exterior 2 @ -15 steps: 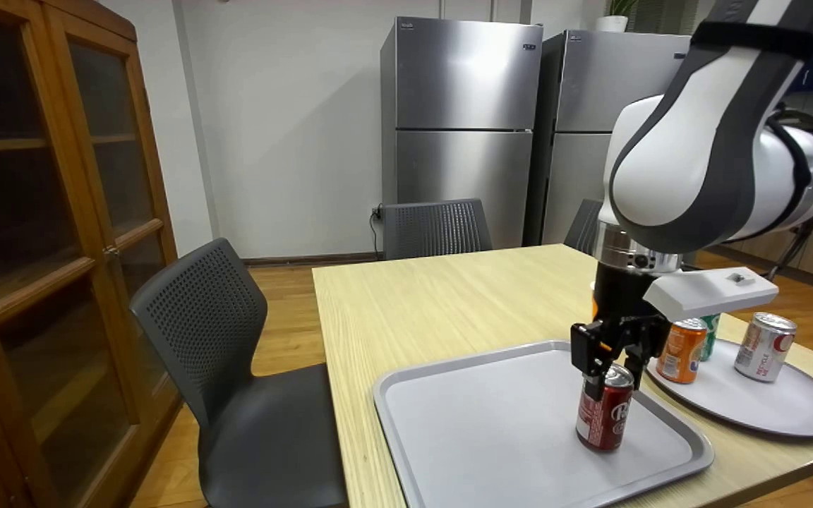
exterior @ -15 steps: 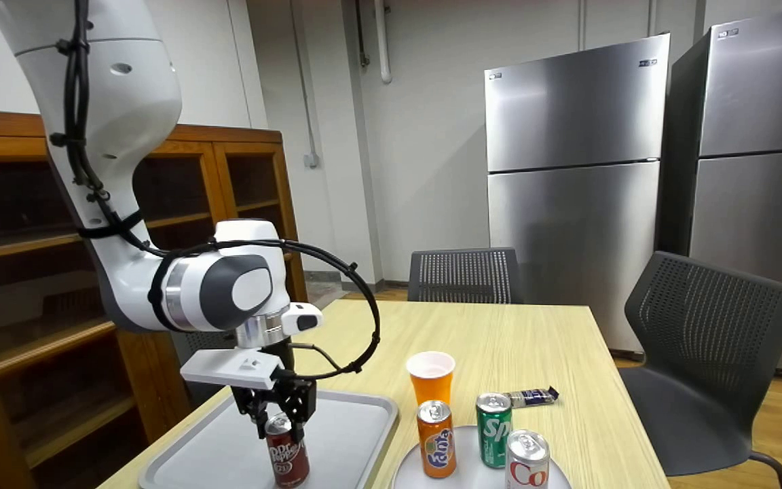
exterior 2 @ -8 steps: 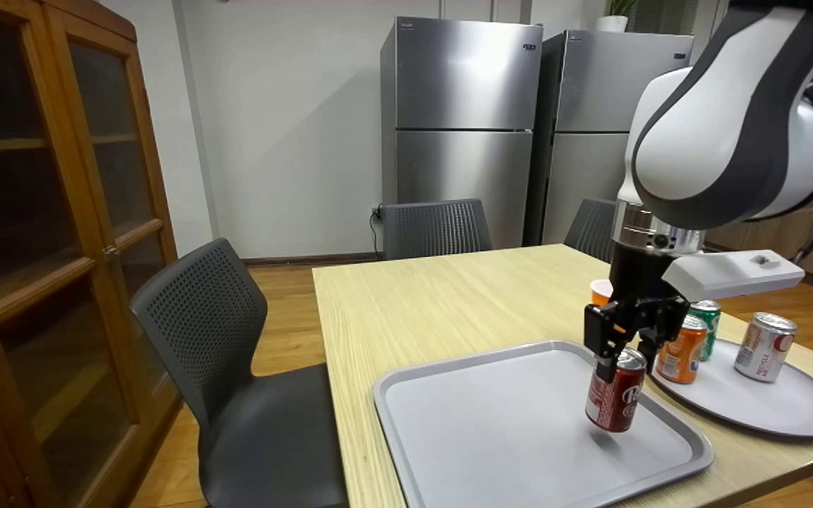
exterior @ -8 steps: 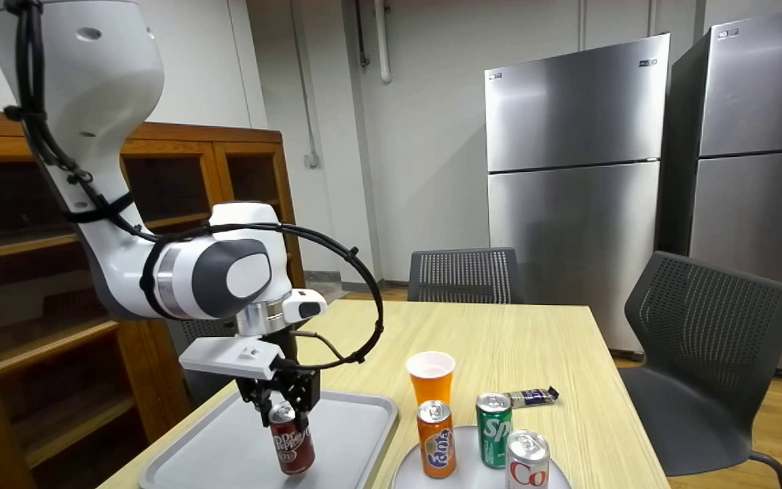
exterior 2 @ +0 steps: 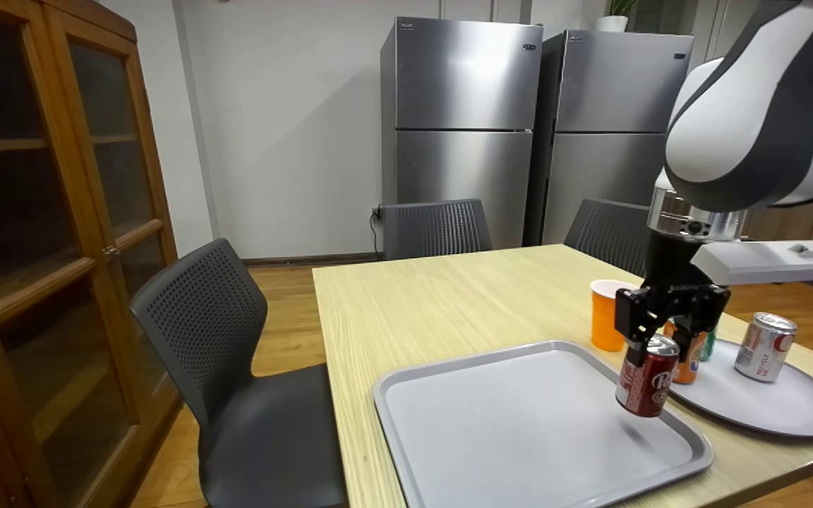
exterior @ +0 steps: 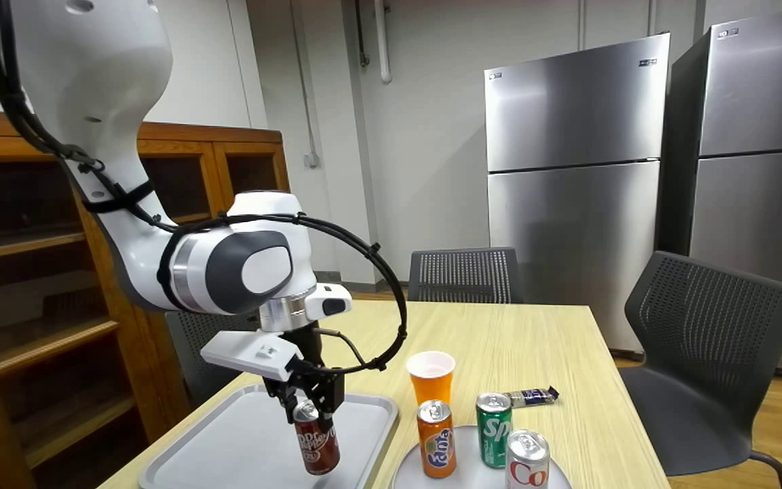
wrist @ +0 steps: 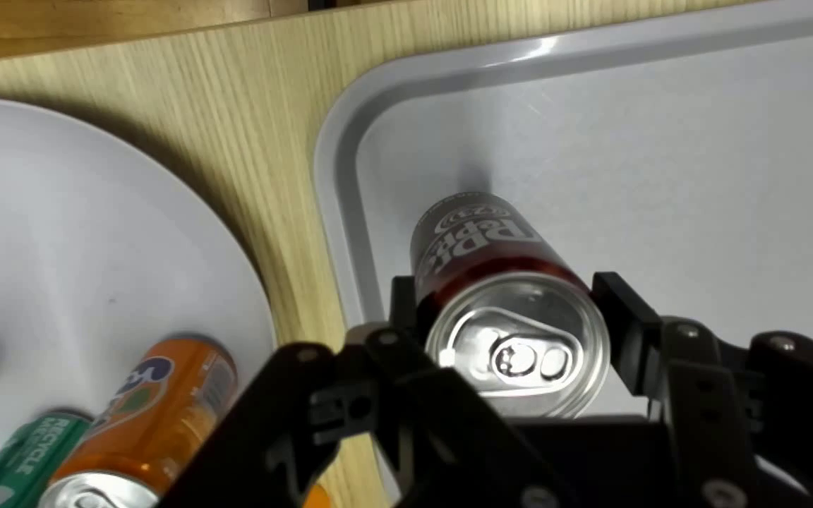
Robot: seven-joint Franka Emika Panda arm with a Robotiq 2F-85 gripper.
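Observation:
A dark red Dr Pepper can (exterior: 316, 445) (exterior 2: 646, 384) hangs slightly tilted in the air. My gripper (exterior: 309, 418) is shut on it near the top, one black finger on each side. From above, in the wrist view, the can's silver lid and pull tab face the camera, and the fingers (wrist: 622, 324) flank the Dr Pepper can (wrist: 477, 243). Below it lies the grey rectangular tray (exterior 2: 491, 423) (wrist: 660, 176), with a gap under the can. It is over the tray's side nearest the round plate (exterior 2: 795, 402) (wrist: 103, 261).
On the plate stand an orange Fanta can (exterior: 436, 441), a green Sprite can (exterior: 493, 431) and a silver can with red letters (exterior 2: 765, 349). An orange cup (exterior: 430, 384) and a wrapped bar (exterior: 532, 397) are on the table (exterior 2: 449, 303). Chairs (exterior 2: 202, 310) stand around it.
The gripper has lifted the Dr Pepper can off the tray and carried it sideways toward the plate. The can has tilted a little. The other cans and the cup have stayed put.

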